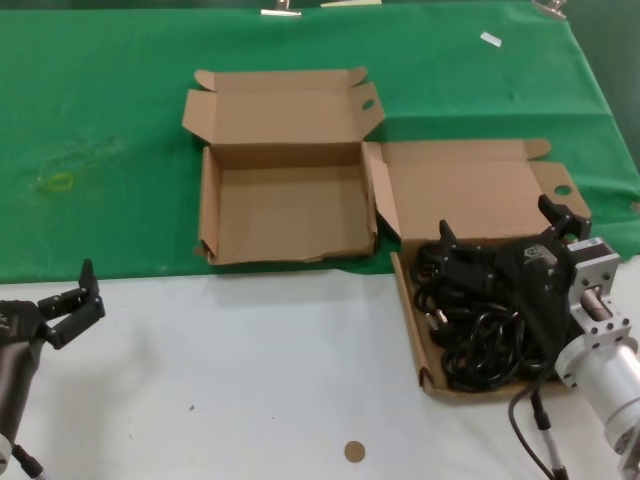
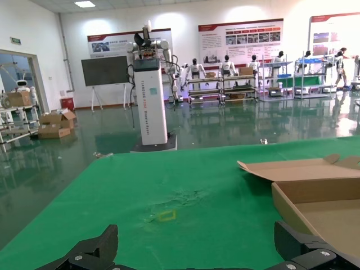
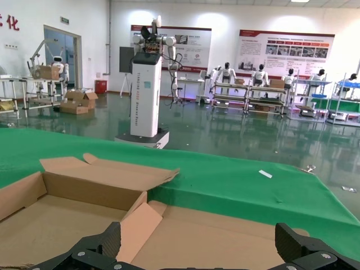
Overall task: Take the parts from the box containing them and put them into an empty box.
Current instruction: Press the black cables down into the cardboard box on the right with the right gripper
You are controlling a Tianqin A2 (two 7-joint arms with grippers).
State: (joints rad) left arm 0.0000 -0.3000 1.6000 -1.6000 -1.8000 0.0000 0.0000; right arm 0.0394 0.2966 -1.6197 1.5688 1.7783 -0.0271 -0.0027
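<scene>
cables (image 1: 478, 325) lie beneath right gripper (image 1: 497, 233), jaws wide open.

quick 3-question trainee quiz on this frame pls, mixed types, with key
1. True or false: the left box holds cables.
2. Which gripper is over the cables? A) left B) right
3. Fill in: the left gripper hovers over the ___ tabletop, fingers open.

Key: 1 false, it is empty; the cables lie in the right box. 2 B, the right gripper, open. 3 white.
</scene>
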